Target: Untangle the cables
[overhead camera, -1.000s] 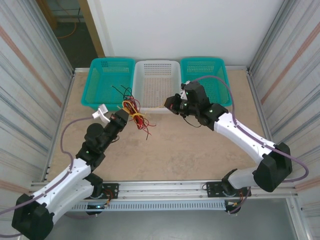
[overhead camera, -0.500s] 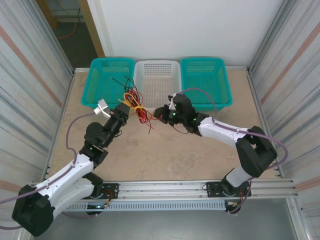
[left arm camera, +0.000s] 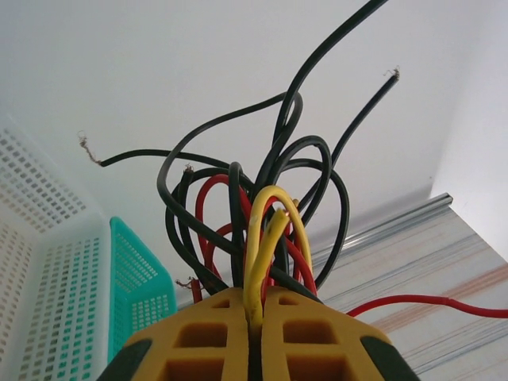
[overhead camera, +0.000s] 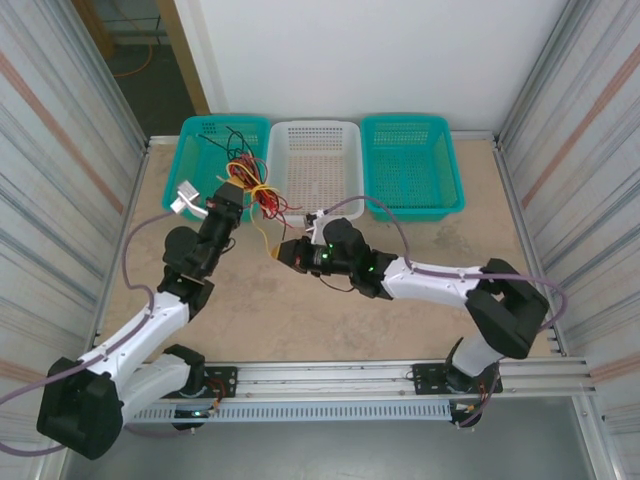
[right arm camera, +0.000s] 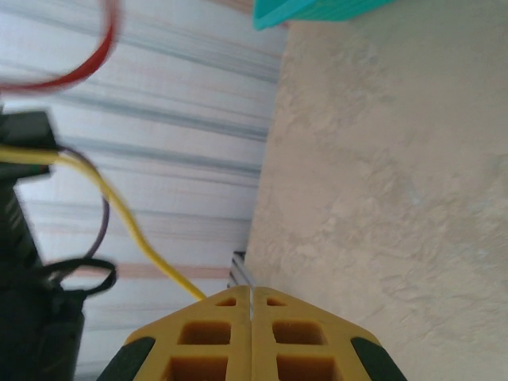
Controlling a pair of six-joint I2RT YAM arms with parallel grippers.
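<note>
With left gripper (left arm camera: pixel 255 305) clamped on the cables (left arm camera: pixel 262 206), raised beside the teal basket (overhead camera: pixel 196 140), and right gripper (right arm camera: pixel 251 305) closed on one yellow cable (right arm camera: pixel 135 230), treat untangling as barely begun, with nearly all loops left to separate.

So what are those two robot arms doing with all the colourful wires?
They are working on untangling them. The left end effector is shut on a bunch of red, yellow and black cables, held up near the left teal basket. The right end effector is shut too, apparently pinching one yellow cable that leads out of the bunch.
</note>
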